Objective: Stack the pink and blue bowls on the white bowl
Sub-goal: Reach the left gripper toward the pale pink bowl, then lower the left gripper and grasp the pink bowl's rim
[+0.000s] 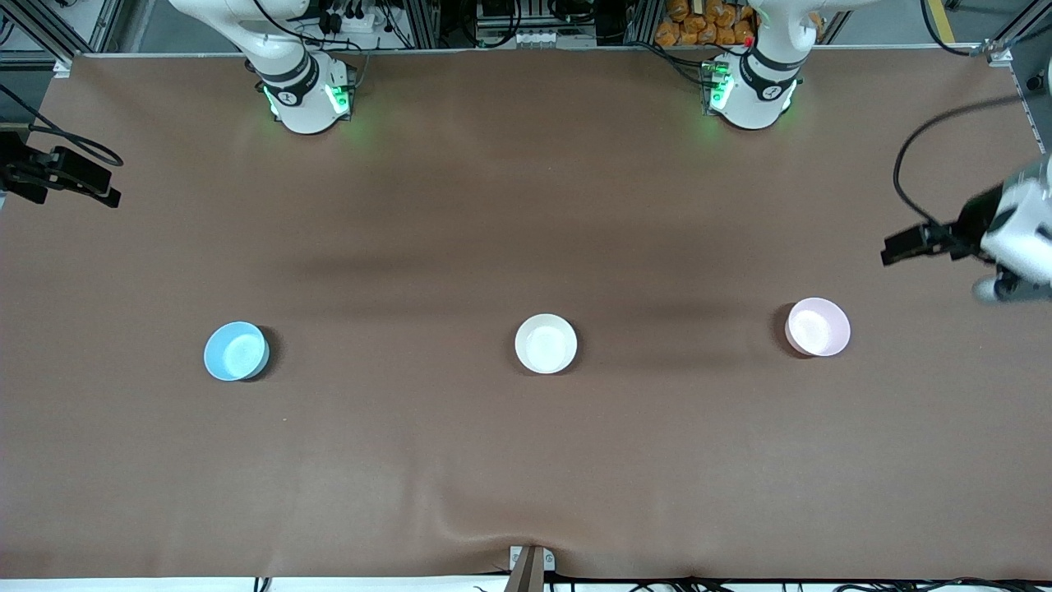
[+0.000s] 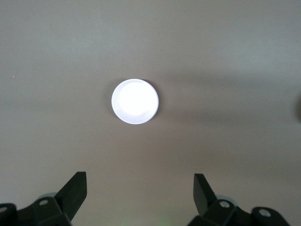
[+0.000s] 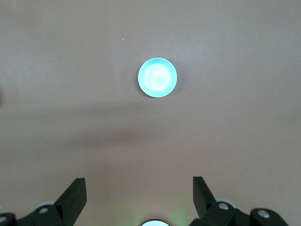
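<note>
progress: nothing stacked yet, both lifts remain | white bowl (image 1: pixel 546 344) mid-table | blue bowl (image 1: pixel 236 351) well apart toward right arm's end | pink bowl (image 1: pixel 817 327) toward left arm's end | left gripper (image 2: pixel 140 194) high over pink bowl's end, fingers apart, empty | right gripper (image 3: pixel 139 195) high over blue bowl's end, fingers apart, empty

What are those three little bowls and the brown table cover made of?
The pale pink round bowl, light blue round bowl and white round bowl look like smooth, plain plastic; the white one shines glossily. The brown table cover looks like matte paper or fabric, rippling at its near edge.
</note>
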`<state>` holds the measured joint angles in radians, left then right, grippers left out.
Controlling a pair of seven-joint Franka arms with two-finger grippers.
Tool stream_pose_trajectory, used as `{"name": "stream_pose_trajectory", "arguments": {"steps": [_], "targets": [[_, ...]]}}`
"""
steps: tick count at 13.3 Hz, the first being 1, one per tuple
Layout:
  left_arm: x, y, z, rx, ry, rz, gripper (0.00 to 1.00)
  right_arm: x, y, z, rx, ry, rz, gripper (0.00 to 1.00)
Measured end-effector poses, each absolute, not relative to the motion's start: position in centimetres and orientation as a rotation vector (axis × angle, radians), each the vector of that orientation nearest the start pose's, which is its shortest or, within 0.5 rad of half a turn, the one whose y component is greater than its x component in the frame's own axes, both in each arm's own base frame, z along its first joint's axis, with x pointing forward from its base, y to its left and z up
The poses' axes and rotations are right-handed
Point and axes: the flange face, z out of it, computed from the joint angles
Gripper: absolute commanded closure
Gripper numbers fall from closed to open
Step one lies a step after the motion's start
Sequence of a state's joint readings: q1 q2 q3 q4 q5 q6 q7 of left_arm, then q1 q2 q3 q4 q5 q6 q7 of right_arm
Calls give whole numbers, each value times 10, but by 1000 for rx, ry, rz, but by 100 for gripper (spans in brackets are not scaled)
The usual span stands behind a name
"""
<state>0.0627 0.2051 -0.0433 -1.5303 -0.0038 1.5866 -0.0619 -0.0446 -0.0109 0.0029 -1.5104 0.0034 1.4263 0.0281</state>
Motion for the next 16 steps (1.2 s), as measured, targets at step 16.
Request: {"name": "stream_pose_trajectory", "arguments": {"steps": [16], "targets": [[646, 99, 254, -3092, -23, 357, 29, 536, -22, 647, -3137, 107, 109, 0]]}}
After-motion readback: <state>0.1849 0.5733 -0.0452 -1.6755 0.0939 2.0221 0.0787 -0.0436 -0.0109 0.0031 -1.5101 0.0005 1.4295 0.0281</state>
